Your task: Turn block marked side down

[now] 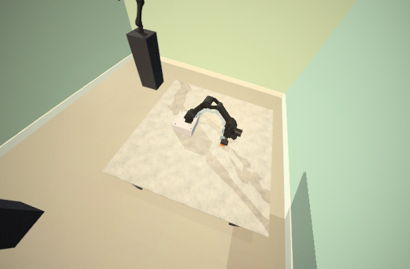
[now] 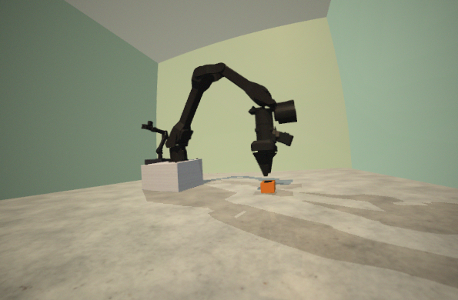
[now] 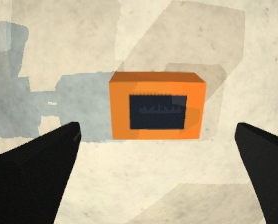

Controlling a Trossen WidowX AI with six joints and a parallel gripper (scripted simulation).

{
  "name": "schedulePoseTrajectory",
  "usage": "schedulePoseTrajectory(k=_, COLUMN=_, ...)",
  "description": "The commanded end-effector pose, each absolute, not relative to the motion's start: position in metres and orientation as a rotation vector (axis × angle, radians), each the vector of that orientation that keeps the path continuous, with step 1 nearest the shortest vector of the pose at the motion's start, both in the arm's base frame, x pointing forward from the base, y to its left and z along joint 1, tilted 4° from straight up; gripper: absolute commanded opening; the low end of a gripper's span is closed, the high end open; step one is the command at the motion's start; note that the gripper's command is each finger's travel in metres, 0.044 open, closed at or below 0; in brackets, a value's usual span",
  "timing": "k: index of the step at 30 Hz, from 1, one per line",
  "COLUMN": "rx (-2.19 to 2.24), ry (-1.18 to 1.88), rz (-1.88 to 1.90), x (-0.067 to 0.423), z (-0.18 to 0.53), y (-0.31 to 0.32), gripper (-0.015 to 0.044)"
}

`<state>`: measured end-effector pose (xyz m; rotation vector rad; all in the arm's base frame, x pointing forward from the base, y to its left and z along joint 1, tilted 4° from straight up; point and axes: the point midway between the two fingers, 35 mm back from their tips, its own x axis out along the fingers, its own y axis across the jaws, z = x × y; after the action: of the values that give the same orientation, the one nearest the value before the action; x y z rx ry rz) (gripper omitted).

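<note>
Orange block (image 3: 158,106) flat on surface (image 2: 104,246), dark marked face up, long axis sideways in wrist view; no readable text. Tool (image 2: 265,171) spread wide, empty, above it.

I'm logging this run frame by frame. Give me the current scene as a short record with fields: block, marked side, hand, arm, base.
block: orange block resting on the table, untouched
marked side: dark patch facing up toward the wrist camera, so not yet turned over
hand: the hand is open and empty, pointing down just above the block, fingers on either side of it in the wrist view
arm: black arm arched over from its base
base: white box on the table
</note>
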<state>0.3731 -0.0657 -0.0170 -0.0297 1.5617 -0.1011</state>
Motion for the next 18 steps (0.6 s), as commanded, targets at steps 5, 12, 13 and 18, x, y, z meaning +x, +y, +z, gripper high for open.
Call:
schedulePoseTrajectory(k=5, rx=-0.028, ry=1.560, rz=-0.094, x=0.375, z=-0.029, y=-0.066, gripper=0.0440)
schedulePoseTrajectory(k=12, rx=-0.028, ry=1.560, rz=-0.094, x=0.375, z=-0.041, y=-0.067, gripper=0.0440)
schedulePoseTrajectory(k=13, rx=-0.028, ry=1.560, rz=-0.094, x=0.375, z=-0.042, y=-0.067, gripper=0.0440)
schedulePoseTrajectory(k=18, rx=-0.029, ry=1.560, rz=-0.094, x=0.375, z=-0.051, y=-0.068, gripper=0.0440)
